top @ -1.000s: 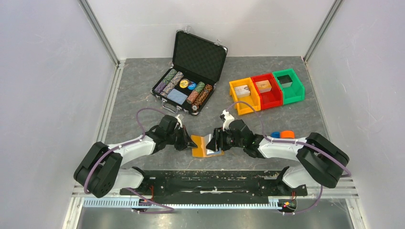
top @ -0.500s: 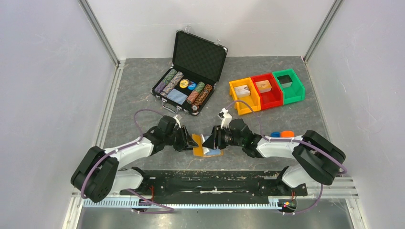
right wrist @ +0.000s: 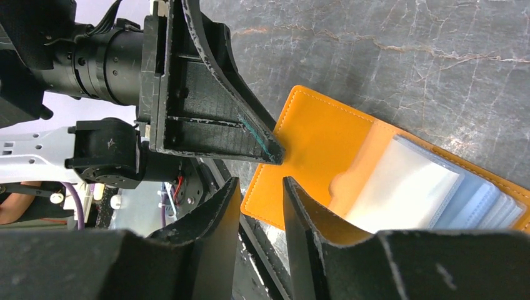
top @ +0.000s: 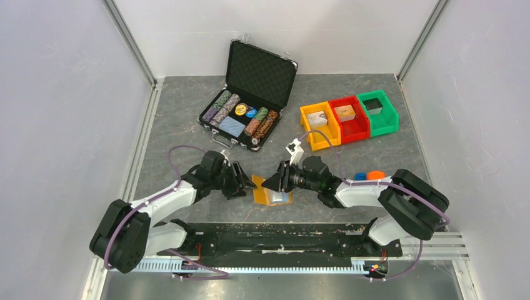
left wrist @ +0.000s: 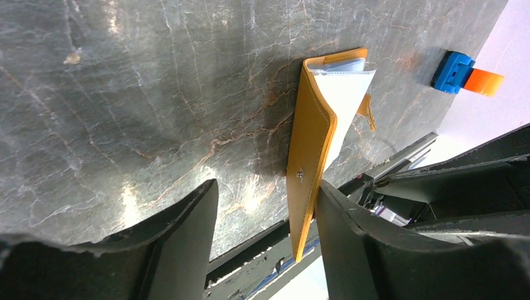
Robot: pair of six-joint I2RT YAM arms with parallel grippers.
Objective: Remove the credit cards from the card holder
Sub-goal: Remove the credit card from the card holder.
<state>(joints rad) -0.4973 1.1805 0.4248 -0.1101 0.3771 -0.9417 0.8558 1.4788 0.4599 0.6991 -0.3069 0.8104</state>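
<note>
The orange card holder [top: 265,190] lies unfolded on the grey table between my two grippers. Its left flap [left wrist: 312,156] stands up on edge and leans against the right finger of my left gripper [left wrist: 265,206], whose jaws are wide apart. In the holder's clear sleeves sit the credit cards, a pale one [right wrist: 400,187] and a light blue one [right wrist: 475,200]. My right gripper [right wrist: 261,194] hovers well above the holder's far side with a narrow gap and nothing clamped. A fingertip [right wrist: 272,151] of the left gripper touches that flap.
An open black chip case [top: 250,100] stands at the back. Orange [top: 319,125], red [top: 348,117] and green [top: 377,112] bins sit at the back right. A small blue and orange item [top: 369,176] lies by the right arm. The black front rail [top: 269,240] runs just in front of the holder.
My left gripper has opened and let go of the holder's flap, drawing slightly left. My right gripper has narrowed its jaws and shifted left over the holder.
</note>
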